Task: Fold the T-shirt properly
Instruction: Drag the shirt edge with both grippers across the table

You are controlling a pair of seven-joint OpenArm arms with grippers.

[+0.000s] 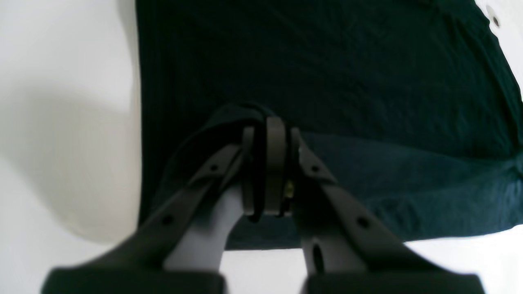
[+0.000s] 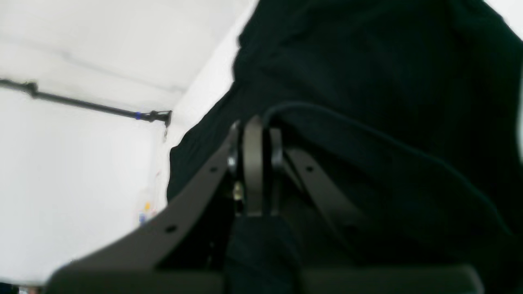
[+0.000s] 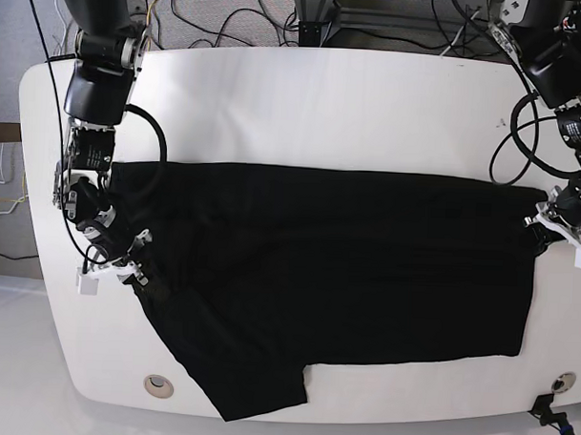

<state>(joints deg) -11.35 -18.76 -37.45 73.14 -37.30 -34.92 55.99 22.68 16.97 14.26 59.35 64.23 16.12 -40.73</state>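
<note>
Black cotton: one T-shirt (image 3: 326, 286), spread across the white table (image 3: 304, 108), one sleeve trailing toward the near edge. Two pincers, both mine, both pinched tight on its cloth. Left gripper (image 1: 267, 134) holds a bunched fold at one side edge; right gripper (image 2: 253, 134) clamps the opposite side edge, fabric draped over its fingers. Held thus, I judge, to keep the shirt taut between both ends so a fold can be carried over evenly. Print side: not visible
</note>
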